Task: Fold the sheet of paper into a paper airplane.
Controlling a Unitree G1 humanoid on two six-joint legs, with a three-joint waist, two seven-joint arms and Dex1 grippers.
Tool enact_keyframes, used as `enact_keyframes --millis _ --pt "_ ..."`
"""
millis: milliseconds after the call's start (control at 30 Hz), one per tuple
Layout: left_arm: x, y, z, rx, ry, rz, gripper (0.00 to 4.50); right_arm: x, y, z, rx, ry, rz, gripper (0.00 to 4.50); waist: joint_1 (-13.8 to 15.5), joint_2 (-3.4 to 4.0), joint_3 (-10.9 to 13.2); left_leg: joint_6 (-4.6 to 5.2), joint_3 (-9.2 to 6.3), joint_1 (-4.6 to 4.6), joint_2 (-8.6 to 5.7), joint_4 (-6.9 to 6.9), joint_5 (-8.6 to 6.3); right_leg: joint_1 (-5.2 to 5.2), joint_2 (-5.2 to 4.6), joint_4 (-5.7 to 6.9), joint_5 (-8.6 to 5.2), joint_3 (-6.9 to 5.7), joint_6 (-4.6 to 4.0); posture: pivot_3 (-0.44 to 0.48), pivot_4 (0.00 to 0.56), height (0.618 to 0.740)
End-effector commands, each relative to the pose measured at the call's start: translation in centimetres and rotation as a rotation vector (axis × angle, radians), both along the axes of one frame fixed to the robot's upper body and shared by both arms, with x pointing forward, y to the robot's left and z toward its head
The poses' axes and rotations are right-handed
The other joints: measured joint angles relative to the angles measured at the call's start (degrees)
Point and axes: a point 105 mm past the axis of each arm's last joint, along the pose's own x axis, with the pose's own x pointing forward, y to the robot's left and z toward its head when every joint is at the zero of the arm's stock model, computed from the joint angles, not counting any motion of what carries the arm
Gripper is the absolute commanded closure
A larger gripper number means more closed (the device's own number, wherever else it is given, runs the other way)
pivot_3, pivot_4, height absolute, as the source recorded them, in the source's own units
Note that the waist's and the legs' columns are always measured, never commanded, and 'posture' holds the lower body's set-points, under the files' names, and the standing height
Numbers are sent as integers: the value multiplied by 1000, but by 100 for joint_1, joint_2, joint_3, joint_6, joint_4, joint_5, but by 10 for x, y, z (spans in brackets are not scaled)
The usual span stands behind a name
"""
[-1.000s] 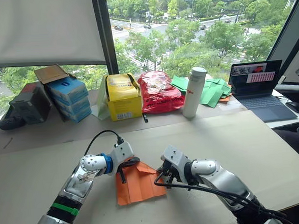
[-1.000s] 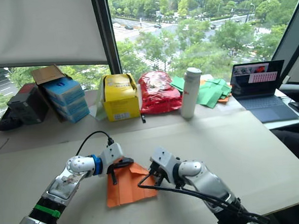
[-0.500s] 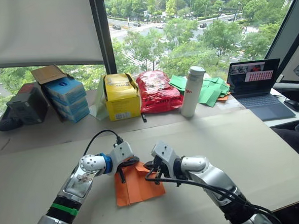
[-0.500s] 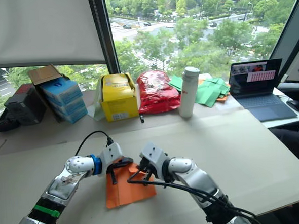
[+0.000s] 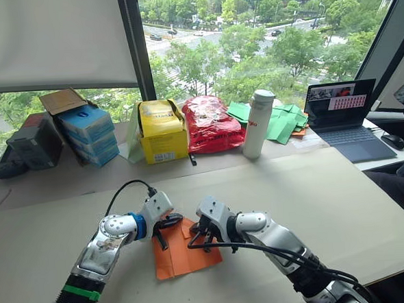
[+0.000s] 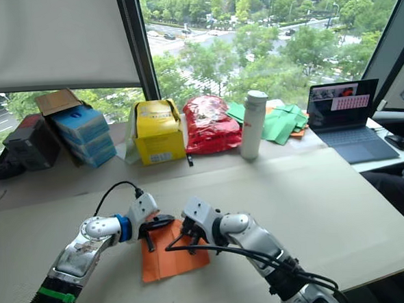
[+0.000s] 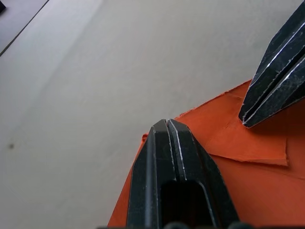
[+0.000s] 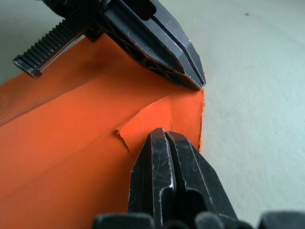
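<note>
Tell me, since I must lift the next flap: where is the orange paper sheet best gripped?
Likely the small raised corner flap on the creased orange paper sheet, approached from the table side beyond its edge. It lifts off the layer beneath, whereas the rest lies flat on the table.

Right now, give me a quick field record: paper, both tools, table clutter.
paper: orange sheet of paper, partly folded, creased, flat on the table
left tool: shut, tip on the paper's far edge
right tool: shut, tip pressing a small folded flap by that same edge
tool spacing: tips close together, apart
back of table: yellow box, red bag, white bottle, green papers, laptop
</note>
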Motion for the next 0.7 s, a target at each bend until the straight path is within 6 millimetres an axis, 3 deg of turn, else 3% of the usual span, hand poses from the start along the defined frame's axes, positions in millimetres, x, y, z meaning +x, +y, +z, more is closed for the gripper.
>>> enact_keyframes --millis 33,233,367,567,667,700 --pt "-5 22 25 -145 8 117 4500 -3 -6 -21 -51 62 -21 4455 -18 0 0 0 0 0 0 0 0 0 0 0 0 1 0 0 150 740" --pt "-20 50 41 -387 100 256 2665 -2 -7 -20 -51 60 -27 4500 13 1 2 -4 -2 1 1 0 0 0 -1 -2 0 -3 0 0 150 740" --pt "-34 52 31 -475 205 285 1314 0 -7 -19 -47 55 -33 4500 21 1 2 -10 -4 3 -1 0 3 2 -1 -3 0 -7 0 0 150 740" --pt "-39 53 7 -470 269 338 1314 1 -8 -17 -44 51 -39 4500 27 0 2 -25 -4 2 -1 -1 9 2 -1 -4 0 -4 -2 0 150 740" --pt "-39 48 8 -480 269 318 1314 1 -8 -17 -43 51 -42 4500 31 0 2 -17 -5 3 -1 -1 4 4 -2 -5 0 -3 -2 0 150 740" --pt "-39 46 10 -487 266 310 1565 1 -8 -17 -43 50 -42 4500 31 1 2 -17 -5 2 -1 -1 4 3 -2 -5 0 -3 -2 0 150 740"
